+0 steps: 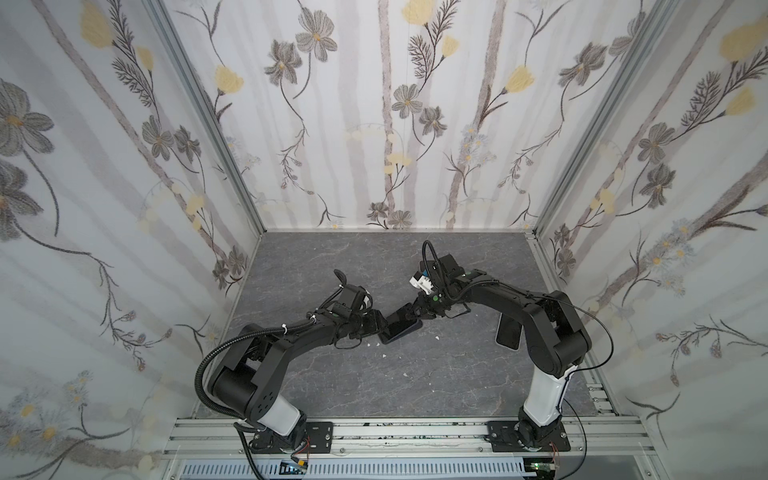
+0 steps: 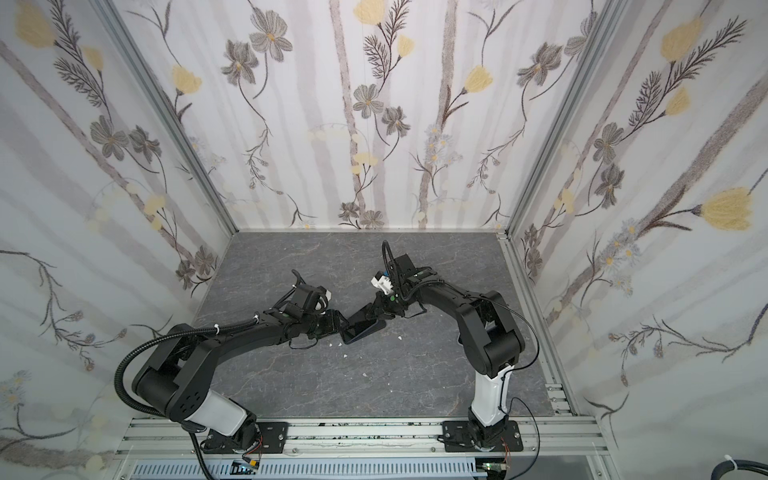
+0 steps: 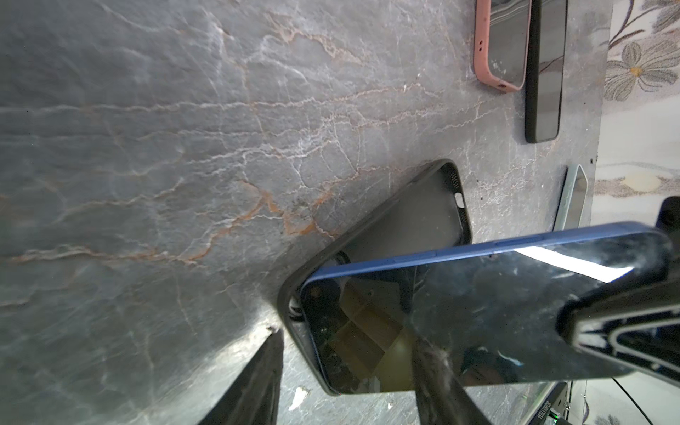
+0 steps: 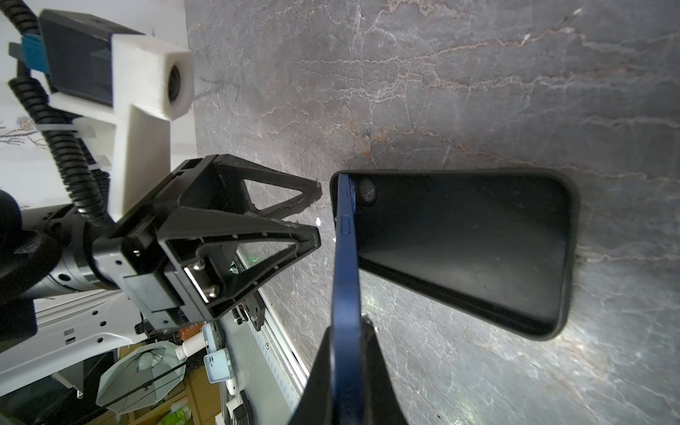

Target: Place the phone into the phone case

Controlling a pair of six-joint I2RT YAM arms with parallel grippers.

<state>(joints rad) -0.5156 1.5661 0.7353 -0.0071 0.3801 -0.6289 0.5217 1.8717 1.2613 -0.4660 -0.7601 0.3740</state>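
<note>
The right gripper (image 4: 347, 327) pinched the blue phone (image 4: 345, 265), tilted with one end in the black phone case (image 4: 478, 250); the left gripper (image 4: 318, 212) stood parted beside it, seemingly not touching.

Frame centre: blue-rimmed slab phone (image 1: 401, 328) tilted, one end in black rubber case (image 4: 460, 250), flat on grey marble tabletop (image 1: 332, 270).

Floral wallpaper (image 1: 374, 124) lines the walls around a grey marbled table (image 1: 374, 386). White scraps (image 1: 384, 356) dot its middle. A black phone (image 1: 509, 332) lies on the right, partly hidden. The left wrist view shows a pink-cased phone (image 3: 500, 44) and a pale green-cased one (image 3: 572, 198), apart.
</note>
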